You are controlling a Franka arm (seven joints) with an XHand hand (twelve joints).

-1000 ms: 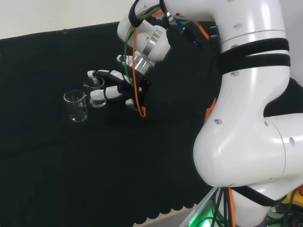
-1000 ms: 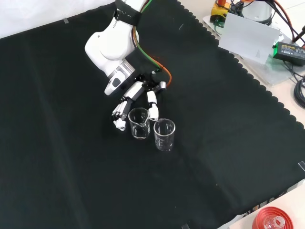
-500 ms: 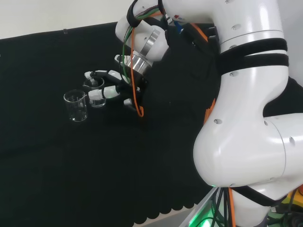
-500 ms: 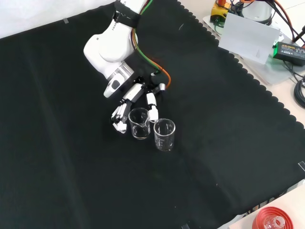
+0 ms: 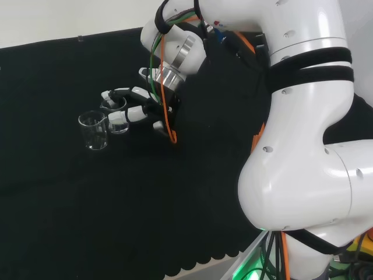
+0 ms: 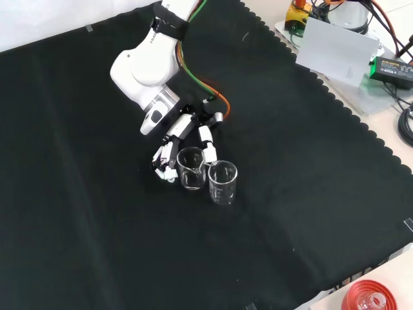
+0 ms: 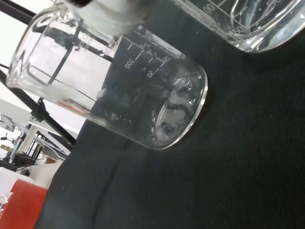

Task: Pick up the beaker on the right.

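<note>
**Fingers curled around the nearer beaker**

I saw the hand (image 6: 184,128) with its fingers (image 6: 164,161) curled round the small beaker (image 6: 191,169), which stood upright, mouth up, between fingers and thumb. A second beaker (image 6: 222,183) stood just beyond the fingertips. Black cloth (image 6: 97,245) lay open all around. Graduation marks showed on the glass.

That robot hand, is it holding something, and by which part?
The robot hand has its fingers curled round the side wall of one clear beaker; whether it is lifted cannot be told.
</note>
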